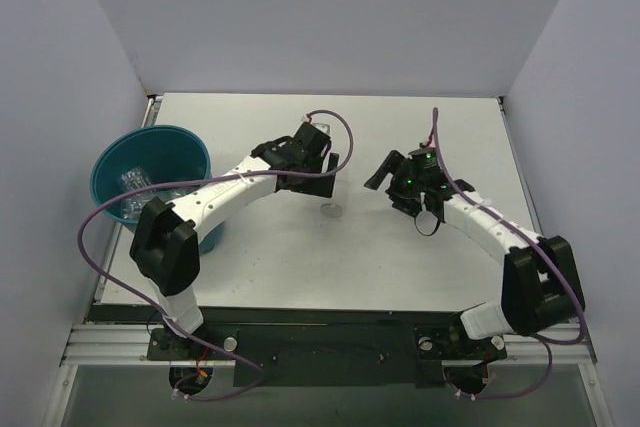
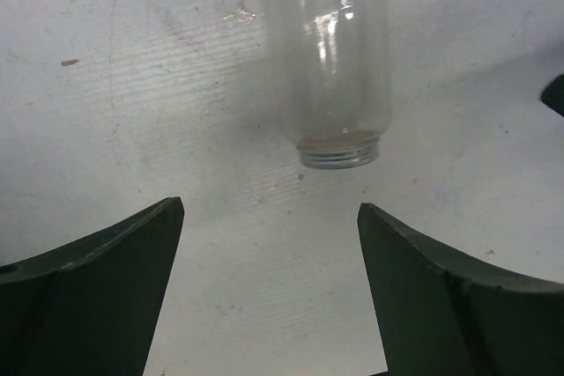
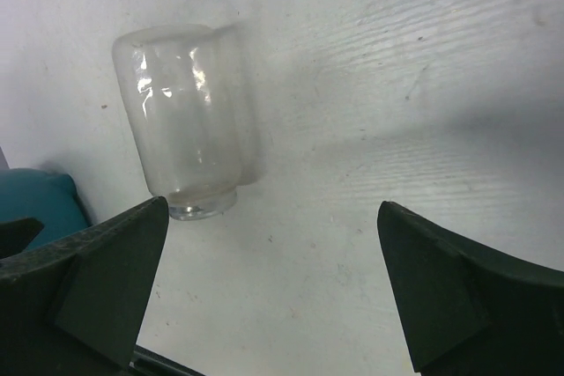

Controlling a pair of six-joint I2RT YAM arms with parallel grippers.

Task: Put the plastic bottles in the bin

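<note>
A small clear plastic bottle (image 1: 331,210) sits on the white tabletop (image 1: 400,267) between the left gripper (image 2: 269,209) and right gripper (image 3: 273,207), both spread and empty. The round teal plastic bin (image 1: 160,152) stands well apart.

No writing, brand name, number or sign can be read in any view. The clear plastic bottle (image 2: 328,50) has a bare, see-through body with no label on it. To the left of that bottle, the teal bin (image 1: 160,152) shows plain colour with no print. The bottles inside the bin (image 1: 135,185) are too small to tell whether they carry any lettering.
</note>
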